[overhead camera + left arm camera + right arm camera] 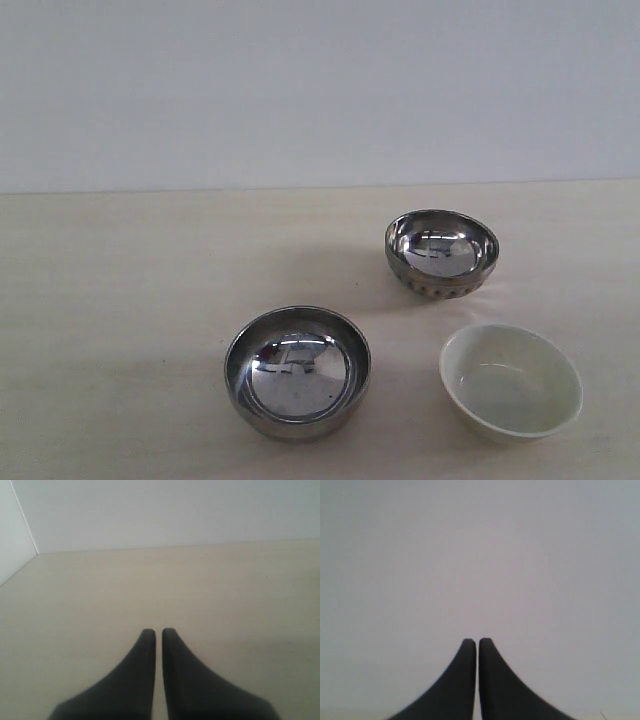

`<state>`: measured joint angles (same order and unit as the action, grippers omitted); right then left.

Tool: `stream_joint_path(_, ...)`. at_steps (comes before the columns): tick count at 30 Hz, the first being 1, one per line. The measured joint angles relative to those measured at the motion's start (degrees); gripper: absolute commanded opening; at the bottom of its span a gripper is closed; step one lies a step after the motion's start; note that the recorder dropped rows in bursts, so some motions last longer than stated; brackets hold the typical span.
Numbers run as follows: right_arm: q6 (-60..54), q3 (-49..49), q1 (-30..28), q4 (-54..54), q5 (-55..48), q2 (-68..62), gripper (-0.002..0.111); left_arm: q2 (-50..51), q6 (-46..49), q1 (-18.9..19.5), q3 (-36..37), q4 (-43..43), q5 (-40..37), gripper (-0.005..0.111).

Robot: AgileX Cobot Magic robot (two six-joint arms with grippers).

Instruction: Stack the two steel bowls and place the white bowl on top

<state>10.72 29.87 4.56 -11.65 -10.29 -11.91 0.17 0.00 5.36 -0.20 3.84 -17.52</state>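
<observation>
Three bowls stand apart on the surface (120,300), none stacked yet. We see the plain steel bowl (297,372) at the front left, the dimpled steel bowl (441,252) farther back on the right, and the white bowl (511,380) in front of that one. All sit mouth up; being round, they have no long axis. Our left pincer (158,630) and right pincer (478,640) are both closed tight on nothing, with no bowl near them. We judge the risk lies in the slick steel rims: a thin-edge grip could slip or tip a bowl, and an off-centre drop would leave the stack crooked
</observation>
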Motion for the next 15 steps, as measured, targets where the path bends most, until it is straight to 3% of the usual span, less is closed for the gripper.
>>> stream_joint_path(5, -3.4, 11.2, 0.0, 0.6, -17.9, -13.9, 0.0, 0.0, 0.0, 0.0, 0.0, 0.0, 0.0, 0.004)
stream_joint_path(12, -15.0, 18.6, 0.0, 13.4, -24.1, -33.5, 0.001, 0.0, 0.0, 0.0, 0.0, 0.0, 0.0, 0.004)
stream_joint_path(15, -19.5, 20.6, 0.0, 20.7, -25.0, -42.5, 0.012, 0.0, 0.0, 0.0, 0.0, 0.0, 0.0, 0.004)
